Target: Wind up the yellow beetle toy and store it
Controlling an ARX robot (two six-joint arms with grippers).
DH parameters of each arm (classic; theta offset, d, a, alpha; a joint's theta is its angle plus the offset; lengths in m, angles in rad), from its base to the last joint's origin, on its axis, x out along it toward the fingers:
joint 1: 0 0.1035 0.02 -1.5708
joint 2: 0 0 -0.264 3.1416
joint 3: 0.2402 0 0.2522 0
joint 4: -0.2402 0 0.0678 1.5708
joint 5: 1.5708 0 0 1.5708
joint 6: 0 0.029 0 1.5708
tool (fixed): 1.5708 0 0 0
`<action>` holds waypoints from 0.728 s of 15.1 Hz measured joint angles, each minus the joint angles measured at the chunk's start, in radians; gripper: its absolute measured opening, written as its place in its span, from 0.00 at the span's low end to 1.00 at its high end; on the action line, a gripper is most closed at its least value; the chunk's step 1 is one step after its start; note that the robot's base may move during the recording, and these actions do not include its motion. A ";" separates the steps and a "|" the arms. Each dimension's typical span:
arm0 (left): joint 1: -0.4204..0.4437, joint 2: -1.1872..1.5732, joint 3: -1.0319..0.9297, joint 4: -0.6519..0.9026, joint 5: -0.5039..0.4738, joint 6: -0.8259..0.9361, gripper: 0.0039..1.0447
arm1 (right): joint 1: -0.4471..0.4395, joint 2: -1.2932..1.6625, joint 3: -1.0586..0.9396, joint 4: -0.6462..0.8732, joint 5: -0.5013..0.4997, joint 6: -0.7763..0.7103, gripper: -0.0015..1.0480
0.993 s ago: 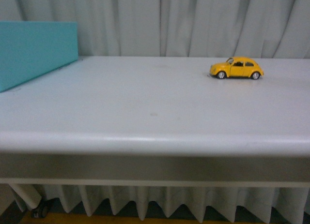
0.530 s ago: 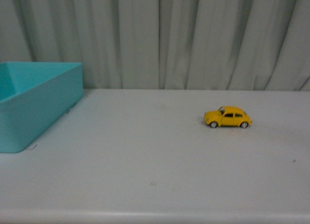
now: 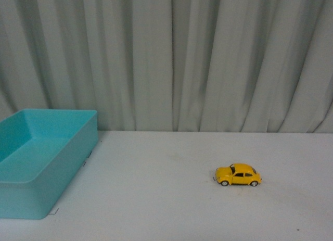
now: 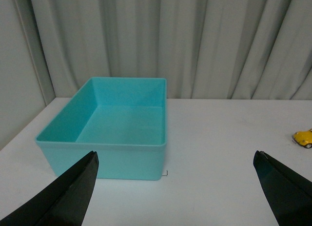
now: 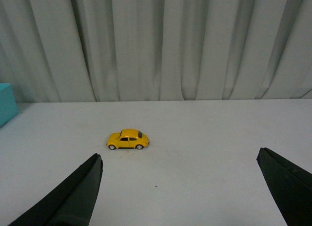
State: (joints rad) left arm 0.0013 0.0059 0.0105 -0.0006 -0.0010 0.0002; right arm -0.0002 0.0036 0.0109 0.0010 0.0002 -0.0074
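The yellow beetle toy [image 3: 238,175] stands on its wheels on the white table [image 3: 166,199], right of the middle, nose to the left. It also shows in the right wrist view [image 5: 128,139] and at the edge of the left wrist view [image 4: 304,137]. My left gripper [image 4: 175,160] is open and empty, above the table in front of the teal box [image 4: 117,128]. My right gripper [image 5: 179,160] is open and empty, well short of the toy. Neither gripper shows in the front view.
The empty teal box [image 3: 36,163] sits at the table's left side. A grey pleated curtain [image 3: 166,59] hangs behind the table. A corner of the box shows in the right wrist view [image 5: 6,106].
The front view has risen: the table's front edge and the floor have dropped out of sight, and the box's inside now shows. The toy has not moved on the table.
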 joint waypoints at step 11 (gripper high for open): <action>0.000 0.000 0.000 -0.002 0.000 0.000 0.94 | 0.000 0.000 0.000 -0.005 0.000 0.000 0.94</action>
State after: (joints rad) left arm 0.0013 0.0059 0.0105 -0.0025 -0.0006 0.0002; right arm -0.0002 0.0036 0.0109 -0.0040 0.0002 -0.0074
